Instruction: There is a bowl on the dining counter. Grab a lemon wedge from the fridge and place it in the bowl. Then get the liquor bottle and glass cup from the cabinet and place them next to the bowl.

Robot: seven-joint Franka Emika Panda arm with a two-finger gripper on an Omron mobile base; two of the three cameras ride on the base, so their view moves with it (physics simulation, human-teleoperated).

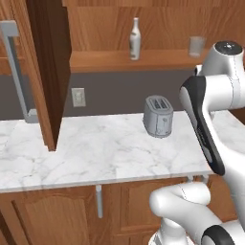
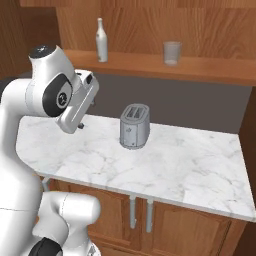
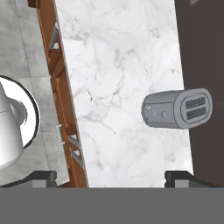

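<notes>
The pale liquor bottle [image 1: 135, 40] [image 2: 102, 42] stands upright on the shelf of the open wooden cabinet [image 1: 124, 61] [image 2: 200, 70]. To its right on that shelf stands the clear glass cup [image 1: 196, 46] [image 2: 172, 52]. My gripper [image 3: 111, 177] [image 2: 81, 125] is open with nothing between its fingers. It points down over the wall counter's front edge, well below and in front of the shelf. The bowl, the dining counter and the fridge are out of view.
A grey two-slot toaster [image 1: 158, 116] [image 2: 134, 126] [image 3: 177, 108] sits on the white marble wall counter [image 1: 95, 153] [image 2: 190, 165] beneath the shelf. The cabinet's tall door [image 1: 48, 72] hangs open at the left. Wooden lower cabinets with metal handles [image 2: 133, 212] run below.
</notes>
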